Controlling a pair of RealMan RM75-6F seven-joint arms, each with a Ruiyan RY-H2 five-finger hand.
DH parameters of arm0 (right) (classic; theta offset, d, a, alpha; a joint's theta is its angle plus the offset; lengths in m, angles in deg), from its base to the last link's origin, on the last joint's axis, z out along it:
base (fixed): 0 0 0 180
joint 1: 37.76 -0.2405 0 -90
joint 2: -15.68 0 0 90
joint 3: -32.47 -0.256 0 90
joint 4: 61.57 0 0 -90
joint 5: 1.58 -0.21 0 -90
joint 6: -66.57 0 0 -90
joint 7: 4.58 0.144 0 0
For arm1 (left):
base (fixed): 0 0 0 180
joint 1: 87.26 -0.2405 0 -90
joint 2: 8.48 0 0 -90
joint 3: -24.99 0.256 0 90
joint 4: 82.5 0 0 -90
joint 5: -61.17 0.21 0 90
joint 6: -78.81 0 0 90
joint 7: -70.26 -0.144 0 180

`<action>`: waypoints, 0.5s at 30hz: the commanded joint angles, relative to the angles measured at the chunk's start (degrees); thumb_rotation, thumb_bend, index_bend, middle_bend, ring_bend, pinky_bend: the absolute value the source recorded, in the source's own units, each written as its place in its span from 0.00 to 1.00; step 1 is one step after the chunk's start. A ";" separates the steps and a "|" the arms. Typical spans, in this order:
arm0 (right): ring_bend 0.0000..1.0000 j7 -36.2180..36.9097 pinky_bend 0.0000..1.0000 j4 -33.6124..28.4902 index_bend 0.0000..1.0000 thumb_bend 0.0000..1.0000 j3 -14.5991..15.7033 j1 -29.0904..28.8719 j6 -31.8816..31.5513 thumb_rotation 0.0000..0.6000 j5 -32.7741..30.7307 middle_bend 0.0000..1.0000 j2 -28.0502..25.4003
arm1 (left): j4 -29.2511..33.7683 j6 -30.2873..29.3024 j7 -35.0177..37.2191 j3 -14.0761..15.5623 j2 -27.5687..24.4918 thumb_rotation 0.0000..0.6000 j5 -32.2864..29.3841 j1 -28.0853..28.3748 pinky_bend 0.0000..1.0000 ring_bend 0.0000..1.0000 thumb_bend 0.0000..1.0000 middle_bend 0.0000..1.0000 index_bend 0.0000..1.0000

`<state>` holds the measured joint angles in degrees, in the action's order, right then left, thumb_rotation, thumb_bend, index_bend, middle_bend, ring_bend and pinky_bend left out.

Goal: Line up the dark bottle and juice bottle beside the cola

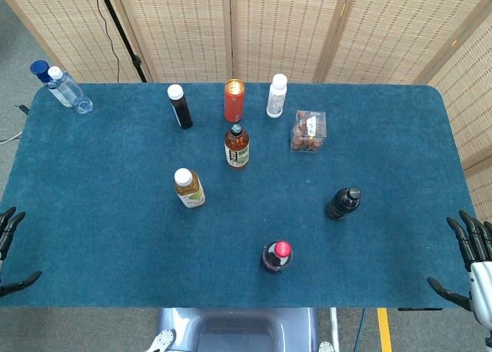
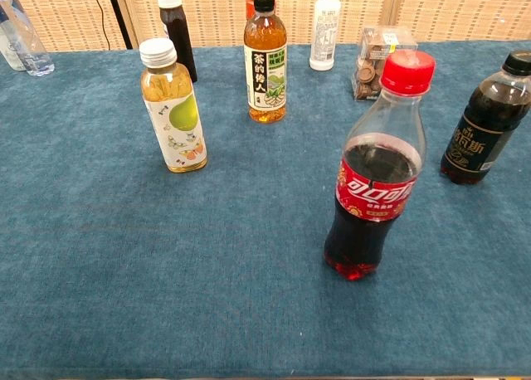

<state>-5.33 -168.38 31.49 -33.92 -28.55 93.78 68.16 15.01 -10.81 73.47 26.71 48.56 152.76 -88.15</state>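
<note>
The cola bottle (image 1: pixel 276 255) (image 2: pixel 377 172), red-capped, stands upright near the table's front edge, a little right of centre. A dark bottle with a black cap (image 1: pixel 343 203) (image 2: pixel 485 131) stands upright to its right and further back. The juice bottle (image 1: pixel 188 188) (image 2: pixel 172 106), yellow with a white cap, stands left of the cola and further back. My left hand (image 1: pixel 9 244) hangs off the table's front left corner with its fingers apart, holding nothing. My right hand (image 1: pixel 473 252) is off the front right corner, fingers spread and empty. Neither hand shows in the chest view.
A tea bottle (image 1: pixel 237 146) (image 2: pixel 265 60) stands mid-table. Behind it are a red can (image 1: pixel 234 100), a white bottle (image 1: pixel 277 95), a dark white-capped bottle (image 1: pixel 180 106) and a clear snack box (image 1: pixel 308 131). Water bottles (image 1: pixel 65 88) stand at the far left corner.
</note>
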 commanded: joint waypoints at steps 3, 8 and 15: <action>0.00 -0.26 0.00 -0.11 0.00 0.00 -0.08 -0.12 0.26 1.00 -0.23 0.00 0.20 | -0.10 -0.15 0.28 -0.06 -0.05 1.00 -0.08 0.01 0.00 0.00 0.00 0.00 0.00; 0.00 0.11 0.00 -0.01 0.00 0.00 -0.16 -0.32 0.65 1.00 -0.56 0.00 0.15 | -0.11 -0.26 0.42 0.02 -0.13 1.00 0.14 -0.02 0.00 0.00 0.00 0.00 0.00; 0.00 1.05 0.00 -0.13 0.00 0.00 -0.10 -0.55 1.20 1.00 -0.82 0.00 -0.32 | -0.44 -0.26 0.54 0.42 -0.16 1.00 1.22 0.10 0.00 0.00 0.00 0.00 0.00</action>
<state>-4.31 -168.51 31.39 -34.47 -27.35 92.98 67.86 14.59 -11.09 74.01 27.11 48.38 153.96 -88.08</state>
